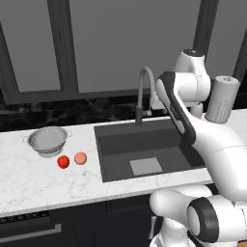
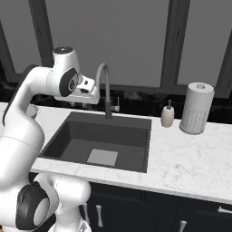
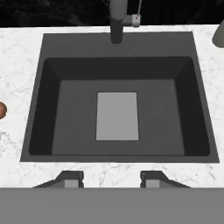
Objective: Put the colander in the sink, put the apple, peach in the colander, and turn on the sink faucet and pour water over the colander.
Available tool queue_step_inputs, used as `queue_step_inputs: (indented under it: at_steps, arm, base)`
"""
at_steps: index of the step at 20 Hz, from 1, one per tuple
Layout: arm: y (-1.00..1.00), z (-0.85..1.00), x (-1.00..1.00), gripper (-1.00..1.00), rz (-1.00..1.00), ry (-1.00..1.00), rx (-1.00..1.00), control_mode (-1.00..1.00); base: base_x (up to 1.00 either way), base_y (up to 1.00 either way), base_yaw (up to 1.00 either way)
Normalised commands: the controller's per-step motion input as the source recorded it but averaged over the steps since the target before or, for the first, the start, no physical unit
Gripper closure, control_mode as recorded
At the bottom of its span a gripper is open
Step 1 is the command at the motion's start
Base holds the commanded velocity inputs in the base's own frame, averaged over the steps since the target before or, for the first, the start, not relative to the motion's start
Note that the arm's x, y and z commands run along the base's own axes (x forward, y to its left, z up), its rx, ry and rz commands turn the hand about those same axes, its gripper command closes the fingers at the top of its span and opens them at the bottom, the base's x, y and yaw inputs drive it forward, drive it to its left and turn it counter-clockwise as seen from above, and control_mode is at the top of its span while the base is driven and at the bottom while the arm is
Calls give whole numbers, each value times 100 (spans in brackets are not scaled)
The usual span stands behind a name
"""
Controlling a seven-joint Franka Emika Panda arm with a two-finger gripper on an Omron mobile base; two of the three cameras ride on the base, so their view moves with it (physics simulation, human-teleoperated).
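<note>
The silvery mesh colander [image 1: 47, 140] stands on the white marble counter left of the sink [image 1: 118, 147]. In front of it lie the red apple [image 1: 63, 161] and, to its right, the pale orange peach [image 1: 80, 158], a little apart. The dark basin of the sink [image 2: 72, 136] holds nothing. Behind it rises the gooseneck sink faucet [image 1: 144, 91] [image 2: 105, 86]. My gripper [image 3: 111, 179] hovers high over the sink's [image 3: 57, 109] front edge and looks forward and down; it is open, with nothing between its tips. A sliver of the peach [image 3: 1, 110] shows at the left edge of the hand view.
A white soap dispenser [image 2: 167, 115] and a paper towel roll [image 2: 196, 108] stand on the counter right of the sink. Dark windows and a black backsplash run behind. The counter's front edge drops to dark cabinets.
</note>
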Motion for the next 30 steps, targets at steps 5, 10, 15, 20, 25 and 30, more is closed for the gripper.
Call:
queue_step_inputs:
  at_steps: [5, 10, 15, 20, 25, 30]
  arm:
    - [11, 0, -42, -100, 1, 0, -1, -100]
    - [44, -10, -87, -100, 6, -1, -2, -100]
    - [84, -9, -57, -100, 1, -1, -1, -100]
    - [91, -5, -11, -100, -5, 0, 0, -100]
    - [62, -1, 9, -100, -9, 0, 0, -100]
    - [52, -7, 26, -100, -7, 0, 0, -100]
  base:
    - [0, 0, 0]
    - [0, 0, 0]
    - [0, 0, 0]
    - [0, 0, 0]
    - [0, 0, 0]
    - [0, 0, 0]
